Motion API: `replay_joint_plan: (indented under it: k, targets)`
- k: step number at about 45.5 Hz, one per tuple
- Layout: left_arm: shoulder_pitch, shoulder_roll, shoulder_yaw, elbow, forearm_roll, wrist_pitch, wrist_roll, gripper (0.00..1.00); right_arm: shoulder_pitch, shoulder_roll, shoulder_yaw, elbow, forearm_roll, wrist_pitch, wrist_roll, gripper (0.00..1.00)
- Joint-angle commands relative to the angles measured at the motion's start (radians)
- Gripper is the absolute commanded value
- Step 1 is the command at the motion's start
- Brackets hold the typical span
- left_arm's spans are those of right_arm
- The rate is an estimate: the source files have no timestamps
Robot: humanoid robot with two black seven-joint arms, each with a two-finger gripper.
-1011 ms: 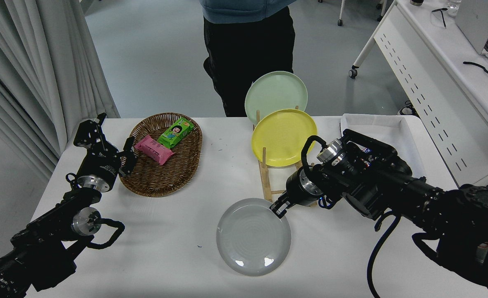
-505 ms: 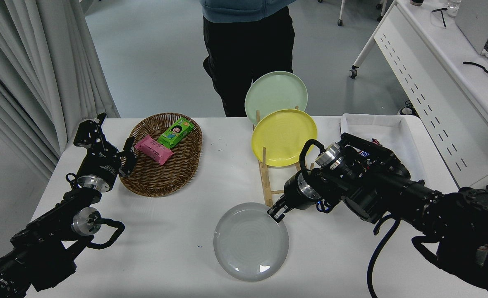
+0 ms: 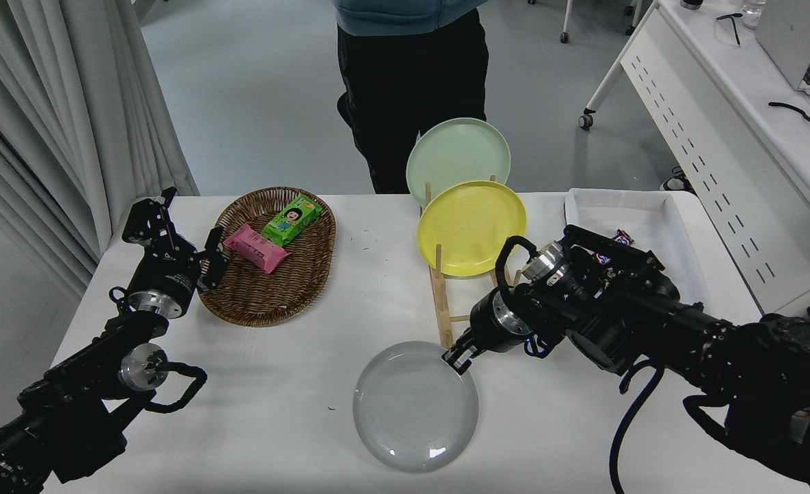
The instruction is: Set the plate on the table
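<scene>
The light grey glossy plate (image 3: 415,406) is low over the white table (image 3: 295,384) near its front edge, face up. My right gripper (image 3: 457,359) is shut on the plate's far right rim; I cannot tell whether the plate rests on the table. My left arm is parked at the lower left, its gripper (image 3: 214,255) beside the wicker basket.
A wooden rack (image 3: 446,302) behind the plate holds a yellow plate (image 3: 471,227) and a pale green plate (image 3: 458,160). A wicker basket (image 3: 274,285) with two snack packs sits at the left. A white tray (image 3: 642,226) is at the right. A person (image 3: 412,82) stands at the far side.
My right gripper has moved the grey plate down and slightly towards the front of the table. The left arm has not moved.
</scene>
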Motion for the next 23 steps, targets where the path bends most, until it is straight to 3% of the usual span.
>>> replay_joint_plan:
  k: [1,3,5,8,12,14,23]
  targets:
    - [0.000,0.000,0.000,0.000,0.000,0.000,0.000,1.00,-0.001,0.000,0.000,0.000,-0.001,0.000,0.000,0.05]
    - [0.000,0.000,0.000,0.000,0.000,0.000,0.000,1.00,-0.001,0.000,0.000,0.000,-0.001,0.000,0.000,0.31]
    - [0.000,0.000,0.000,0.000,-0.002,0.000,0.000,1.00,-0.001,0.000,0.000,-0.001,-0.001,0.000,0.000,0.49]
    - [0.000,0.000,0.000,0.000,0.000,0.000,0.000,1.00,-0.003,0.000,0.000,-0.001,-0.001,0.000,0.000,0.65]
    - [0.000,0.000,0.000,0.000,0.000,0.000,0.000,1.00,-0.003,0.000,0.000,0.000,0.000,0.000,0.000,0.78]
    - [0.000,0.000,0.000,0.000,0.000,0.000,0.000,1.00,-0.003,0.000,0.000,0.002,0.003,0.000,0.000,1.00]
    - [0.000,0.000,0.000,0.000,0.000,0.000,0.000,1.00,-0.001,0.000,0.000,0.016,0.002,0.000,0.000,1.00]
